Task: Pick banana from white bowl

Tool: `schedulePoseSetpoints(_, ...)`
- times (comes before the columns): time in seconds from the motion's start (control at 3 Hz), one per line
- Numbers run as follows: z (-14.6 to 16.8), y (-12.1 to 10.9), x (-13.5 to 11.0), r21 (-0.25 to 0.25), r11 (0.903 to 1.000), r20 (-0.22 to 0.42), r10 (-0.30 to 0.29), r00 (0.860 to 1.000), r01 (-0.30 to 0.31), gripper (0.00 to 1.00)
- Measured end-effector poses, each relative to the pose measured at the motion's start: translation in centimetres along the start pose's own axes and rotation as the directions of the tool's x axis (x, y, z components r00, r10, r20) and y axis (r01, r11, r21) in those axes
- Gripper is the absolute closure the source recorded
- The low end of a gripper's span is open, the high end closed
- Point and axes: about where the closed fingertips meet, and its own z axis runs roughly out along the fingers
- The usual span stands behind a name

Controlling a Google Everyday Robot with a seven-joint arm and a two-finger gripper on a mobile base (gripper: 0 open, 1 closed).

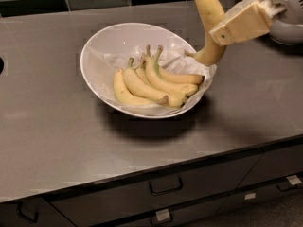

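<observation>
Banana: your plump, curved, pale-yellow single banana (209, 7) stands nearly upright over the bowl's right rim, lower end curling left.
Gripper: your cream-coloured two-finger gripper (221, 33) reaches in from the upper right, clamped across the banana's middle.
Clearance: the banana's lower end is just beside the crinkled translucent white liner (182, 60); you can't quite tell whether they touch.
Bowl: your wide, shallow, glossy white bowl (93, 41) sits on the flat grey counter (61, 145).
Bunch: joined yellow bananas (151, 82) lie across the bowl's middle, stems toward the back.
Below: dark drawer fronts (165, 186) with handles run under the counter edge.
</observation>
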Motion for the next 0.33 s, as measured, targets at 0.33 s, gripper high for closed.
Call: schedulePoseSetpoints(0.33, -0.14, 0.33, -0.35, -0.01, 0.9999, 0.013, -0.011, 1.0, 0.011, 1.0)
